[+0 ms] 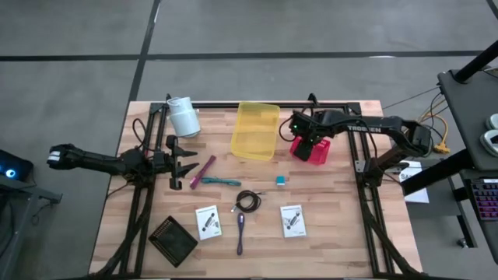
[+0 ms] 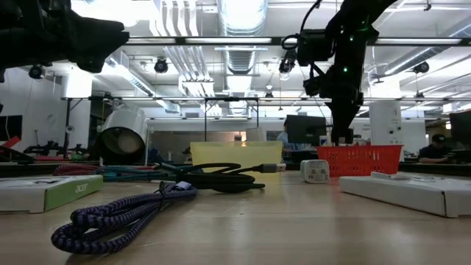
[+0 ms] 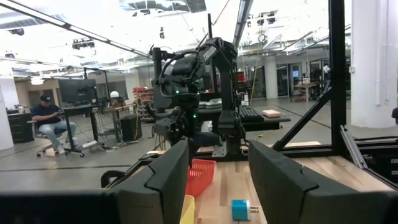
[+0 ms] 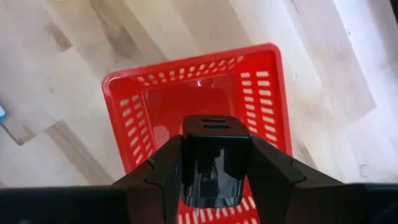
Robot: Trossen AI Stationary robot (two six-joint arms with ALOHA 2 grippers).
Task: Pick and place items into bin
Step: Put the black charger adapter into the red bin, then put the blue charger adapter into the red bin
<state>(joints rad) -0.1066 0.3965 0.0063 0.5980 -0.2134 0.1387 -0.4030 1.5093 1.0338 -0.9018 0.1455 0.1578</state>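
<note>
Right gripper (image 4: 214, 186) clenched on black cube (image 4: 213, 158), held directly above red basket (image 4: 268, 93); basket mouth lay straight below fingers. Left gripper (image 1: 177, 163) released, parked near magenta stick (image 1: 205, 170).

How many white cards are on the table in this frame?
2. One white card lies near the table's front edge, between the black mesh square and the purple cable. The other white card lies on that cable's far side. None seem hidden.

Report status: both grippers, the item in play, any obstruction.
Right gripper shut on black block, over red basket. Left gripper open, idle above table's left side. Nothing blocking the drop.
</note>
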